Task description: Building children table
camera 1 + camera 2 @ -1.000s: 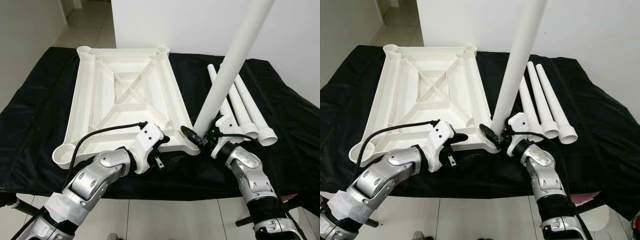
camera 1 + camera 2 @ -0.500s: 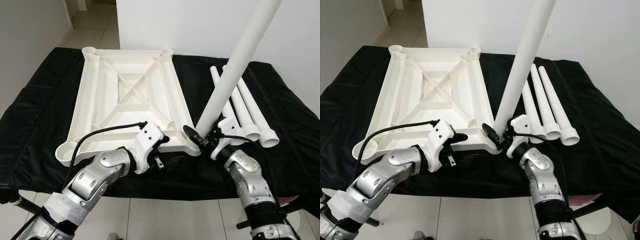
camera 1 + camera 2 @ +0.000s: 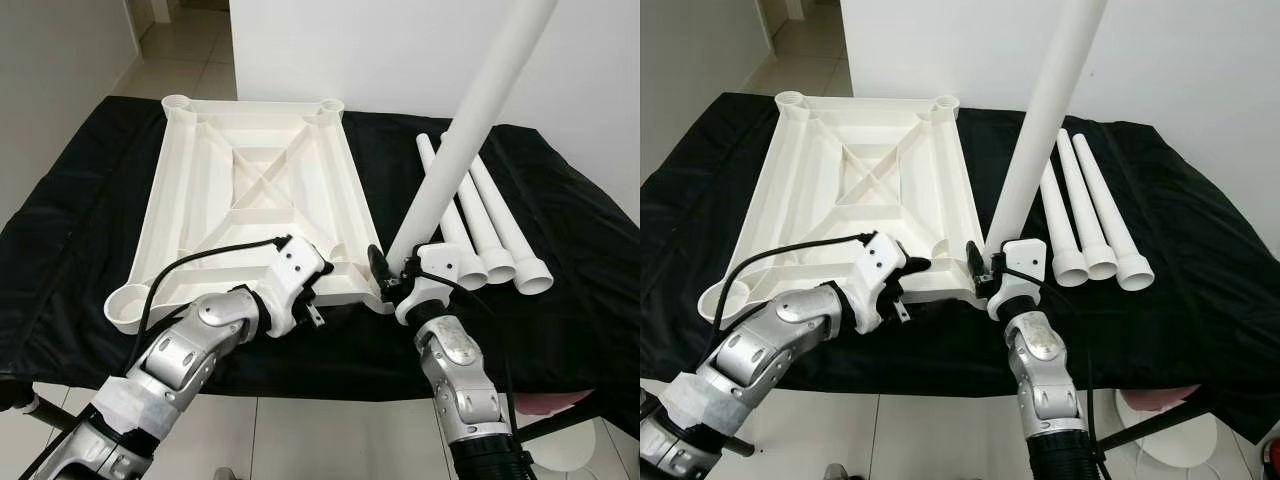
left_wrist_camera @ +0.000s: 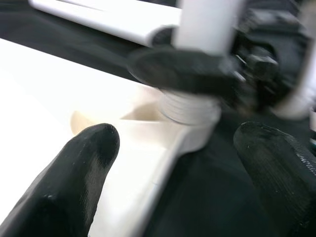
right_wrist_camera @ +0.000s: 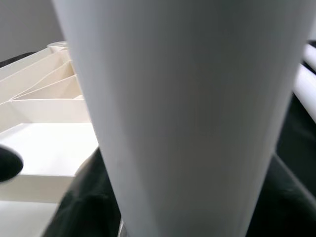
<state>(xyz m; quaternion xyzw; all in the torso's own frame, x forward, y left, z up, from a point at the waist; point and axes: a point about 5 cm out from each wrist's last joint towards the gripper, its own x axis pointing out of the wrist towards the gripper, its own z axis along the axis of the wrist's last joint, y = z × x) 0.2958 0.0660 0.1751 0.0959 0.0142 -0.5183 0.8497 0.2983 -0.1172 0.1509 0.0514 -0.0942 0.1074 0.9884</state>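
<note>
Leg at the corner socket

Eye view: right hand (image 3: 388,272) is open around the smooth white tube leg (image 3: 468,135) at the ribbed plastic tabletop's (image 3: 250,190) near corner (on black cloth (image 3: 70,230)). Left wrist view: left hand (image 4: 173,173) wide, fingers (image 4: 84,163) straddling the rim.

Left wrist view: the left gripper (image 4: 177,173) has its two black fingers (image 4: 79,177) spread apart, one over the white tabletop underside (image 4: 44,94) and the other over the black cloth (image 4: 207,197) beside the tabletop's edge. Between and beyond them, the white table leg (image 4: 207,22) stands in the ribbed corner socket (image 4: 190,111) of the tabletop, with a black finger of the right gripper (image 4: 182,71) held clear of the leg just above the socket. More white legs (image 4: 113,17) lie on the cloth behind, blurred.
</note>
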